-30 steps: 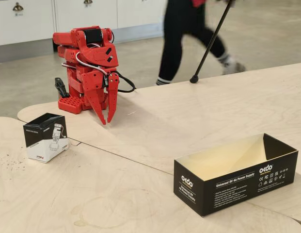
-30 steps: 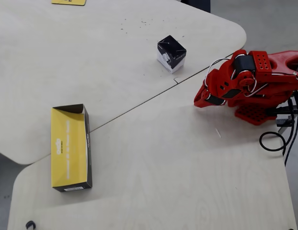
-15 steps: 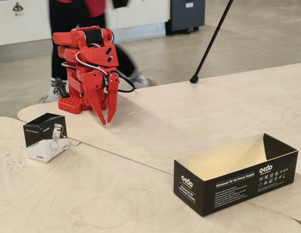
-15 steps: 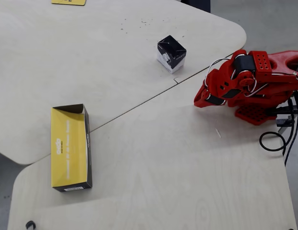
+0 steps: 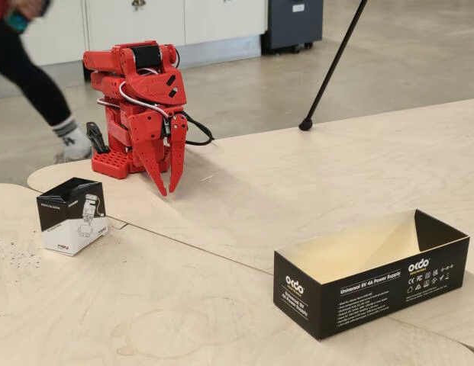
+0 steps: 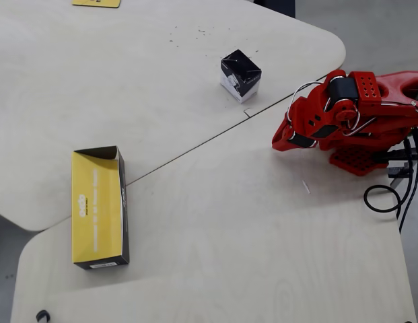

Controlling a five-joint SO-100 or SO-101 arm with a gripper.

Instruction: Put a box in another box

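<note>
Resting folded over its own base near one edge of the worktop, the red arm (image 5: 137, 99) points its gripper (image 5: 166, 188) down at a slight slant, the tips just above the wood; the two fingers stand a little apart at the top and come nearly together at the tips, and they pinch nothing.

In the fixed view the small box (image 5: 72, 215) stands to the left of the jaws and nearer to the camera, just across the seam (image 5: 198, 244) between the two table panels; in the overhead view the small box (image 6: 240, 75) lies up and to the left of the gripper (image 6: 279, 142), near but clearly apart. It is roughly a cube, sitting with its corners turned against the seam, so I judge that the jaws must reach forward and to that side and perhaps turn at the wrist to meet two flat faces.

The long box (image 6: 99, 206) rests open side up, well apart from both, over the seam at the far edge of the worktop; its long axis runs across the line of reach from the arm. No step of the task is done yet.
</note>
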